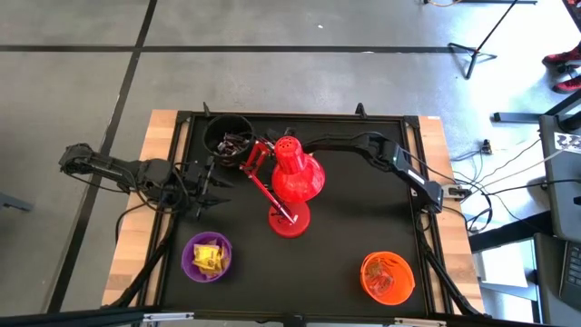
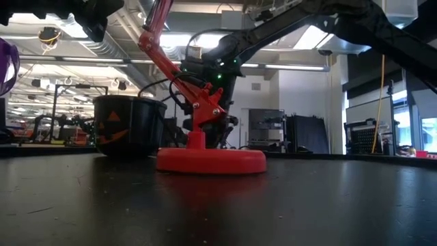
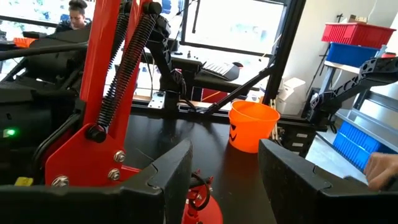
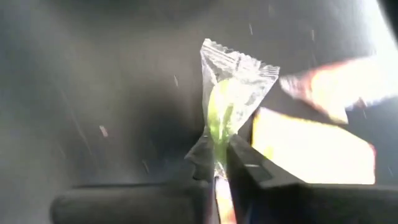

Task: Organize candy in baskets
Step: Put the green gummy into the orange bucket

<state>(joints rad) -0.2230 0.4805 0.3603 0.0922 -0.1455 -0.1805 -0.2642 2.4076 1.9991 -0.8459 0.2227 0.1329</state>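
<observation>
The right gripper (image 4: pixel 217 163) is clenched on a clear-wrapped green candy (image 4: pixel 227 102), reaching behind the red lamp (image 1: pixel 292 182) near the black bucket (image 1: pixel 227 133). The left gripper (image 3: pixel 224 171) waits open beside the lamp. The purple bucket (image 1: pixel 188 262) holds yellow candies (image 1: pixel 210 257); the orange bucket (image 1: pixel 405 282) sits well apart.

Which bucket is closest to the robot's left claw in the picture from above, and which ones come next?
Measured from the left gripper, at the table's left side:
1. Black bucket, just beyond it at the far edge.
2. Purple bucket, at the near left; only slightly farther than the black one.
3. Orange bucket, far off at the near right corner.
</observation>
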